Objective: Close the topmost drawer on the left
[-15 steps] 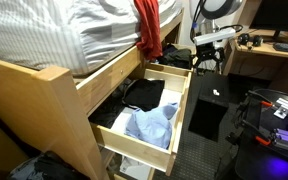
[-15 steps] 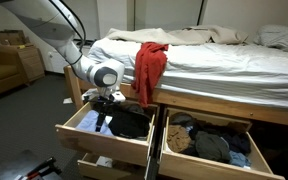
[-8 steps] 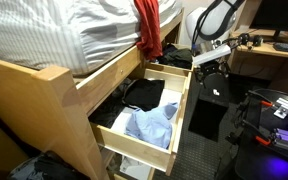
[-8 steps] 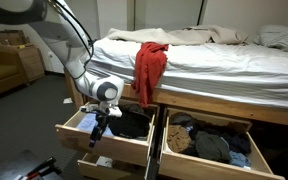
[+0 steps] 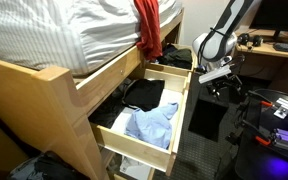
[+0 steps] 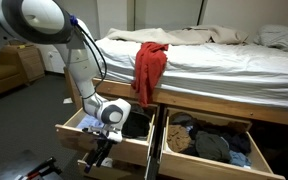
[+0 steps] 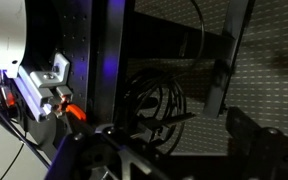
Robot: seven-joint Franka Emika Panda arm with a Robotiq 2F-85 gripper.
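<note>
The top left drawer [image 6: 72, 130] under the bed stands pulled out, with black clothes [image 6: 132, 124] inside. In an exterior view it is seen from the side [image 5: 182, 110], holding black clothes and a light blue shirt [image 5: 149, 125]. My gripper [image 6: 98, 152] hangs low just outside the drawer's front panel, fingers pointing down; it also shows beyond the panel in an exterior view [image 5: 216, 74]. In the wrist view the gripper [image 7: 174, 150] is open and empty, with its dark fingers [image 7: 249, 130] over the carpet and cables.
The top right drawer [image 6: 206, 142] is also open and full of clothes. A lower left drawer [image 6: 109, 168] sticks out a little. A red cloth [image 6: 149, 66] hangs off the bed. A black box [image 5: 209, 110] and cables [image 7: 154, 100] lie on the floor.
The gripper has moved down and further out from the drawer's front panel, and now hangs in front of the panel. The drawer has not visibly moved.
</note>
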